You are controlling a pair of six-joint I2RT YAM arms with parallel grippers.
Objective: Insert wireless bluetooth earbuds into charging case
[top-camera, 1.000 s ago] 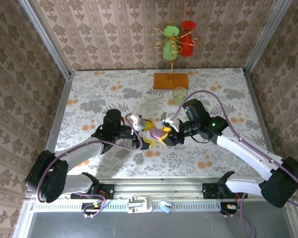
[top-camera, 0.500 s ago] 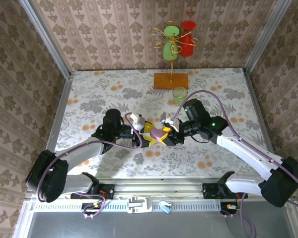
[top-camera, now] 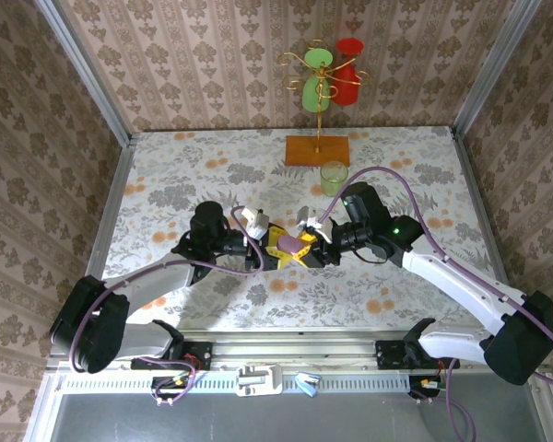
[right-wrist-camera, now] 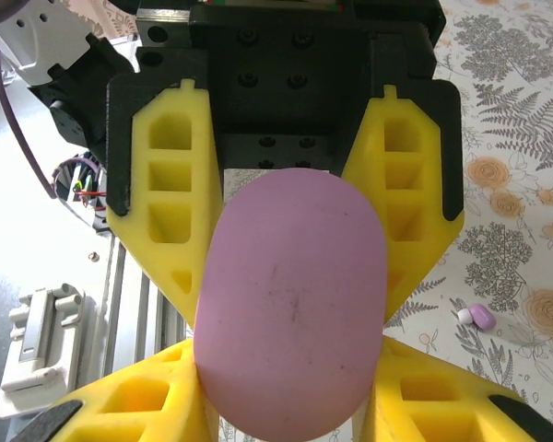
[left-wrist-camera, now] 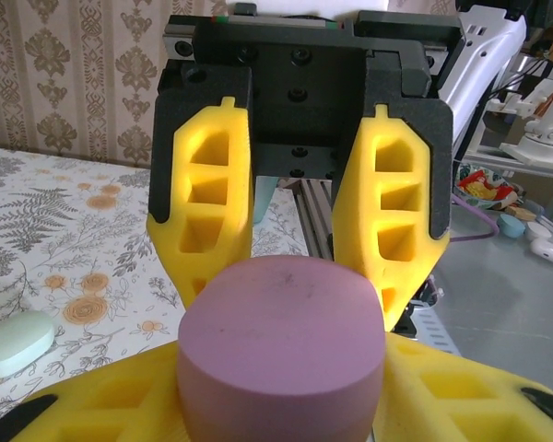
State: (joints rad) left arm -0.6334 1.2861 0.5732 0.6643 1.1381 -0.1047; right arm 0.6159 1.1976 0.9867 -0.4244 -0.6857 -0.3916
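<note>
Right, both arms meet mid-table. The right gripper is clamped on the mauve charging case, and the left gripper pinches that same case from the opposite end, yellow fingers pressed to its sides. One pinkish earbud lies loose on the floral tablecloth near the grippers. A mint-green case rests on the cloth too.

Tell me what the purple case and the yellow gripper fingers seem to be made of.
The purple case looks like plastic with a matte, maybe soft-touch coat: it has faint dark scuffs and no glare. The yellow gripper fingers look like moulded or printed plastic, with a dull finish and open hollow cells along their length.
</note>
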